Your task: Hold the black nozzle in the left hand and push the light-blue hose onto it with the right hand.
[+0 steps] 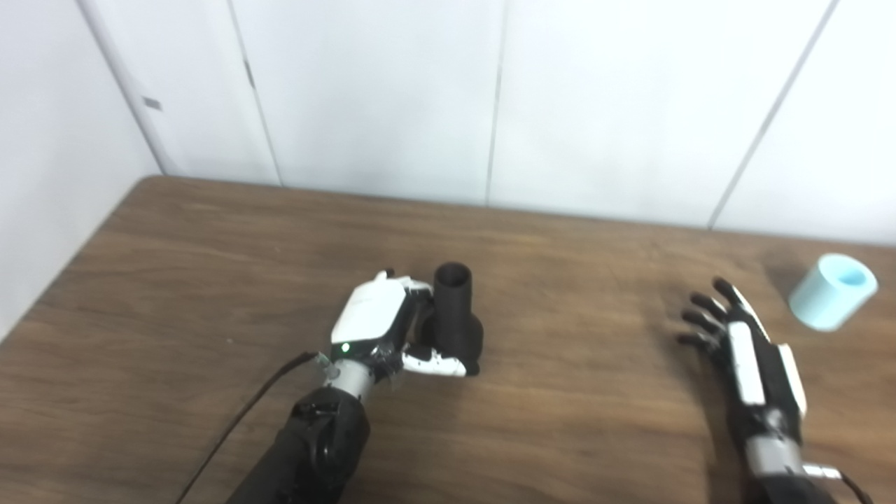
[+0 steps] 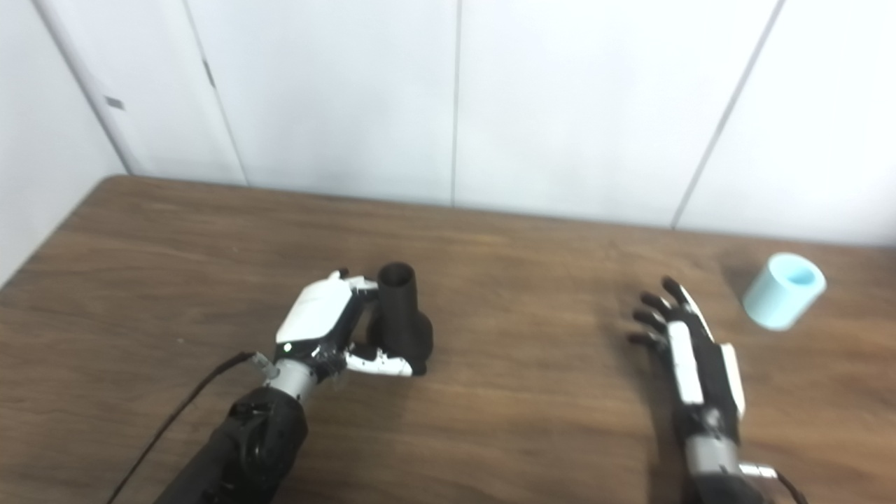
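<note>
The black nozzle (image 1: 456, 315) stands upright on the wooden table (image 1: 210, 252), narrow open end up, wider base down. My left hand (image 1: 381, 323) is wrapped around its left side, thumb across the base at the front, shut on it. The light-blue hose (image 1: 833, 291), a short hollow cylinder, stands upright on the table at the far right. My right hand (image 1: 742, 343) is open, fingers spread and pointing away, a short distance left of and nearer than the hose, not touching it.
White wall panels (image 1: 490, 91) rise right behind the table's far edge. A black cable (image 1: 238, 420) trails from the left wrist toward the bottom edge. Bare wood lies between the two hands.
</note>
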Controlling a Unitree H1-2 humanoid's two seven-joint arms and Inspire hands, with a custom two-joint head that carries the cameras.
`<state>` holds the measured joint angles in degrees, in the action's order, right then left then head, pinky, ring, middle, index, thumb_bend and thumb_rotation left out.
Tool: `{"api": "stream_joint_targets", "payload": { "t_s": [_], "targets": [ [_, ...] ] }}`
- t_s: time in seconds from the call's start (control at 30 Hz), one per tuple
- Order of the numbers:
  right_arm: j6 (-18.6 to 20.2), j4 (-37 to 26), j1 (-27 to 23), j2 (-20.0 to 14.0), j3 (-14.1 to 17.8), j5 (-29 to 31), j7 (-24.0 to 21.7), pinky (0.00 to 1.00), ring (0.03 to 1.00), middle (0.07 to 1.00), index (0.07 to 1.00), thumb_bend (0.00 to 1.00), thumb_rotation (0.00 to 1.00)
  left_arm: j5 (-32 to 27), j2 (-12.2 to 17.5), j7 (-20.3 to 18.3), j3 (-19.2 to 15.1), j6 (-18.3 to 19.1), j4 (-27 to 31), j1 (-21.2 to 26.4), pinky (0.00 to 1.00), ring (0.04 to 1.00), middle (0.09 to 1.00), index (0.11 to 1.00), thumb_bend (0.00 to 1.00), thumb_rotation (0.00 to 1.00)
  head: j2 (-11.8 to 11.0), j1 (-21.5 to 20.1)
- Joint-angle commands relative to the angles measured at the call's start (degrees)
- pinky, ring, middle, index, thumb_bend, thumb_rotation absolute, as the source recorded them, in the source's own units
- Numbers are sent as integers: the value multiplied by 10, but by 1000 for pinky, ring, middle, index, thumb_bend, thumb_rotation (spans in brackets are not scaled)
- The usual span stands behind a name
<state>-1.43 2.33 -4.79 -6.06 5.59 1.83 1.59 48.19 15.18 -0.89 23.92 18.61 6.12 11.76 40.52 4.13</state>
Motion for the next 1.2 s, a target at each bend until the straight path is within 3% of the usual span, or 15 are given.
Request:
{"api": "stream_joint_targets", "payload": {
  "t_s": [0.0, 0.6, 1.03, 1.1, 1.17],
  "targets": [
    [9, 1, 16, 10, -8, 0, -4, 602, 743, 792, 874, 427, 897, 15, -8, -4, 8, -16, 20, 1, 1000, 866, 779, 483, 524, 53, 1, -1],
    [23, -25, 21, 21, -20, -14, 5, 608, 744, 800, 868, 406, 886, 60, -37, -40, 49, -58, 28, -13, 1000, 873, 778, 484, 524, 53, 23, -42],
    [32, -39, 24, 29, -20, -5, 7, 600, 751, 806, 876, 421, 881, 74, -39, -41, 50, -79, 20, -21, 1000, 873, 773, 484, 523, 52, 32, -64],
    [39, -47, 25, 33, -15, 8, 5, 597, 754, 805, 875, 423, 863, 79, -39, -38, 49, -82, 16, -22, 1000, 872, 774, 484, 523, 52, 31, -67],
    [51, -63, 27, 38, -10, 18, 8, 591, 752, 795, 864, 426, 781, 80, -41, -35, 47, -86, 12, -25, 1000, 873, 774, 483, 523, 52, 31, -69]
  ]
}}
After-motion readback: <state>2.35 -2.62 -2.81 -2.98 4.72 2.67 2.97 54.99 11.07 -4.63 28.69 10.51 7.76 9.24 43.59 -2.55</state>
